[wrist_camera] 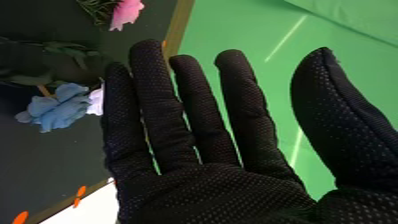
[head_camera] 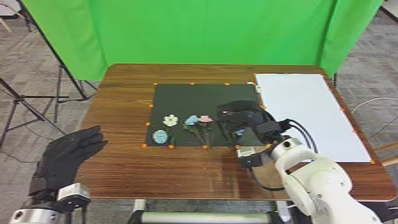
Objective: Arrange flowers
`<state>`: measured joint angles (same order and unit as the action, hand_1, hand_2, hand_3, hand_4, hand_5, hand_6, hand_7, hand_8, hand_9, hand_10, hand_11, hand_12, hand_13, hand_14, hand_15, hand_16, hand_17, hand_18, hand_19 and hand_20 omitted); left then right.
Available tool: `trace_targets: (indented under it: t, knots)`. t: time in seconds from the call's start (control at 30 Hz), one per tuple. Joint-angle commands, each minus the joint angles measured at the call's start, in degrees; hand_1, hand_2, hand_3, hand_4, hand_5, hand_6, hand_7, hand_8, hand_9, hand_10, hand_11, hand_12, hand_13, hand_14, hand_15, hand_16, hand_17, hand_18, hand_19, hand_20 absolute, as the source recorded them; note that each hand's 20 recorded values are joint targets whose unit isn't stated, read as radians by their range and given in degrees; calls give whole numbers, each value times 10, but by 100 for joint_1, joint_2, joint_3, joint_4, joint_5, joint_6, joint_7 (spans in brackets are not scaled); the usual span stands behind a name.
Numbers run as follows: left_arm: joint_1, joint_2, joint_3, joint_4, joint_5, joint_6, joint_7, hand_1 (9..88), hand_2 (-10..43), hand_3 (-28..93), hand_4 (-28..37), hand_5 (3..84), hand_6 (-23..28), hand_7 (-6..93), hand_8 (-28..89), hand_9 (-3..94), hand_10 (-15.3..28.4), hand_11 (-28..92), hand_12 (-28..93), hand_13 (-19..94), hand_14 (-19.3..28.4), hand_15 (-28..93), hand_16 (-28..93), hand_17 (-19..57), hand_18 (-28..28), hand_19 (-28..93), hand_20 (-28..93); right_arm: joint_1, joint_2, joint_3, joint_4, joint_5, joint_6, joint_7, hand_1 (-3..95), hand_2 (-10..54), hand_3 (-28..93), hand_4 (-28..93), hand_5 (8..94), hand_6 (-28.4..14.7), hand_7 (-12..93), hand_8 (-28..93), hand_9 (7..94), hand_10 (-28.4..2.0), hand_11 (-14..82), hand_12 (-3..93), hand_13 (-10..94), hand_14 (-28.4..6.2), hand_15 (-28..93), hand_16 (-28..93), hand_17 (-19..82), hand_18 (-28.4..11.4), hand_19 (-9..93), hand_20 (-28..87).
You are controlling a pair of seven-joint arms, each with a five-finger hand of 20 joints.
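the right hand (wrist_camera: 222, 192), fingers straight and slightly spread, pinches nothing above the dark mat (head_camera: 182, 100), where flowers (head_camera: 170, 120) lie. picking one seems the step in hand; next, fingers and thumb must close round a stem.

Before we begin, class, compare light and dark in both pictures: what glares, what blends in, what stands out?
Head view: the white panel is brightest on the table; the black-gloved right hand nearly merges with the dark mat. Right wrist view: pale streaks cross the green backdrop; the blue flower stands out.
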<state>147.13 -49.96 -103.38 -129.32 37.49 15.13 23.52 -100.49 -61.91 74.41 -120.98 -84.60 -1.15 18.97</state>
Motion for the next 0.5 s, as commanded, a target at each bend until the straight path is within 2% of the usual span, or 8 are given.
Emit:
trace_targets:
  t: [0.03,0.07,0.17,0.23,0.4,0.5]
  knots:
    - [43,20,12,-1,-36,27,23,268,42,807,-172,503,144,176,-92,420,228,341,110,292,284,631,-127,-71,270,602,200,-2,-28,-23,-29,-68,-39,-6,250,61,867,-269,483,-47,220,-137,499,-169,155,155,430,-173,460,113,183,-204,671,73]
    - [53,30,14,-2,-44,36,49,268,42,806,-173,503,144,176,-92,420,228,340,110,292,284,631,-127,-70,270,602,199,10,-33,-24,-25,-62,-45,-3,249,61,867,-269,483,-47,220,-137,499,-170,155,155,430,-172,460,113,183,-204,671,73]
    - [22,10,10,10,-20,-2,-14,267,42,807,-172,503,144,175,-92,420,228,340,110,292,284,631,-127,-70,270,602,199,0,-26,-25,-31,-76,-43,-1,249,61,867,-268,483,-46,221,-136,499,-170,156,156,429,-172,458,113,182,-203,671,73]
    - [28,13,5,8,-24,0,2,267,42,807,-171,502,144,176,-92,420,227,340,111,292,284,631,-127,-70,270,602,199,20,-29,-31,-27,-61,-59,5,250,61,867,-268,483,-47,220,-137,499,-170,155,156,430,-172,459,113,183,-203,670,73]
    - [-20,31,48,34,-92,38,23,267,42,807,-172,502,143,175,-92,420,227,340,111,292,284,631,-126,-70,270,603,199,32,-50,-43,-28,-84,-103,29,250,61,866,-268,482,-46,220,-136,499,-170,155,156,429,-172,458,113,183,-203,671,73]
    - [-79,6,15,39,-68,-3,-51,267,42,807,-172,502,144,175,-92,419,228,340,111,292,284,631,-126,-70,270,603,199,76,-68,-62,-28,-156,-99,30,250,61,866,-268,482,-46,219,-136,499,-169,155,155,429,-173,459,113,182,-203,670,73]
